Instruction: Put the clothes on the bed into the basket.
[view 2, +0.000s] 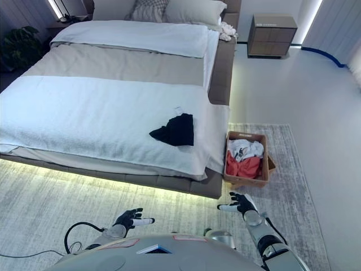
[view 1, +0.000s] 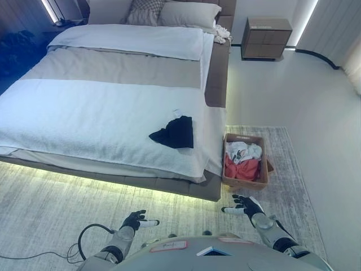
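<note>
Both hands hover low over the rug at the near edge of the scene, holding nothing: the left hand shows near the bottom centre-left with its fingers loosely extended and pointing right, and the right hand floats just near of the basket with its fingers spread and relaxed. On the bed, a dark garment lies crumpled on the white cover close to the bed's right edge, with a small pale scrap just beyond it on the far side. On the floor beside the bed's near right corner stands the basket, a brown open box; it already holds a red garment on the near side and white clothes on the far side. It rests on a pale grey rug that runs under the near edge of the bed, where a strip of light glows beneath the frame. Toward the head of the bed, at the far end, a folded white duvet spreads across the mattress, with pillows behind it and a small bundle of light cloth at the far right corner. A brown nightstand stands on the bare floor to the far right, well apart from the basket.
</note>
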Robot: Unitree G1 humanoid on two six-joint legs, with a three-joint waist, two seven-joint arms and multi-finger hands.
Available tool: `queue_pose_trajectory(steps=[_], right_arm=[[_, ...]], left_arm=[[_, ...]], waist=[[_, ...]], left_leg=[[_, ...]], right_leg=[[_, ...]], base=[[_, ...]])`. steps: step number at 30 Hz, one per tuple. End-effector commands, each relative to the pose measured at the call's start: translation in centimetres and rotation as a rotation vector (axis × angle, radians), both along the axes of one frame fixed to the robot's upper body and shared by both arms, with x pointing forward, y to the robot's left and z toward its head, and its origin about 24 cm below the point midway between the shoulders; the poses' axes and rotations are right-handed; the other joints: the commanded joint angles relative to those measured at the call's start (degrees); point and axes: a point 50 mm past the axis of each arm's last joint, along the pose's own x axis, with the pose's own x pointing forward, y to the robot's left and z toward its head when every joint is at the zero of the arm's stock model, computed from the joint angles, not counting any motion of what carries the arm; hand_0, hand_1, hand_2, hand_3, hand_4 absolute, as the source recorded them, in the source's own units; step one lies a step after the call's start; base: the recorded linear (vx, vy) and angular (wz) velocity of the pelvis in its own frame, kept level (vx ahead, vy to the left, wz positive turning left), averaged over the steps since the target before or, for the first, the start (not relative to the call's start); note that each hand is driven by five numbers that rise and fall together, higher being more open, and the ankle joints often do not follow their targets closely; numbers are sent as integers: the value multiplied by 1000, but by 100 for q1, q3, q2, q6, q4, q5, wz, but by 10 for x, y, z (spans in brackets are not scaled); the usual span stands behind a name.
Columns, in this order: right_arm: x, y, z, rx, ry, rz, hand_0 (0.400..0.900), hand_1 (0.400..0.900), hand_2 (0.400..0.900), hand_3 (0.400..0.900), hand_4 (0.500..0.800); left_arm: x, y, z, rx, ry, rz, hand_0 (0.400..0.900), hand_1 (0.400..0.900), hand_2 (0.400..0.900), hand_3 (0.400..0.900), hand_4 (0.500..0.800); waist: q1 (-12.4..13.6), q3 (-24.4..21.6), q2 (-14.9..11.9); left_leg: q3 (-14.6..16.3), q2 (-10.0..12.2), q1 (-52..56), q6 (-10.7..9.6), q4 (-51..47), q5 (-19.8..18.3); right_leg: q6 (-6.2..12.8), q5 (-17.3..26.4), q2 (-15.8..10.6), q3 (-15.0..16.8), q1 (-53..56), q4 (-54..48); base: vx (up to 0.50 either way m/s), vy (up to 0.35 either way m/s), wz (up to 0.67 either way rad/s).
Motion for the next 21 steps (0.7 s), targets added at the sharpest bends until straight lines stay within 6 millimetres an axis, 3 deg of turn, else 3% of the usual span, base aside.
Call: queue_pose_trajectory(steps=[1,8,13,16,21], right_arm=[[29,-8,13,-34,-126,19,900,900,900,900,800],[41,-11,21,-31,-192,6,900,900,900,900,800],[45,-16,25,-44,-218,-10,900,900,900,900,800],[51,-19,28,-57,-241,-11,900,900,900,900,800],[63,-20,35,-76,-281,1,900,900,900,900,800]], left_arm=[[23,17,8,55,-83,8,900,900,900,900,800],[35,19,12,68,-131,24,900,900,900,900,800],[42,16,14,62,-159,45,900,900,900,900,800],[43,15,14,55,-165,70,900,900,900,900,800],[43,16,13,73,-165,96,900,900,900,900,800]], waist=[[113,-50,-393],[196,276,-529],[314,734,-578],[327,841,-538],[369,923,-423]], left_leg=[[73,24,-357,-198,127,-15],[-147,153,-764,-347,851,-118],[-271,-91,-1680,-408,2565,-148],[-176,-158,-2058,-371,2260,36],[-203,175,-2396,-447,417,794]], right_leg=[[357,-395,-188,133,-20,46],[203,-472,-19,45,-93,154],[81,-492,-23,-151,78,146],[101,-508,-26,-242,141,93],[165,-590,81,-157,151,64]], base=[[-11,-102,12],[-16,-131,19],[-38,-72,20],[58,13,8],[156,80,-11]])
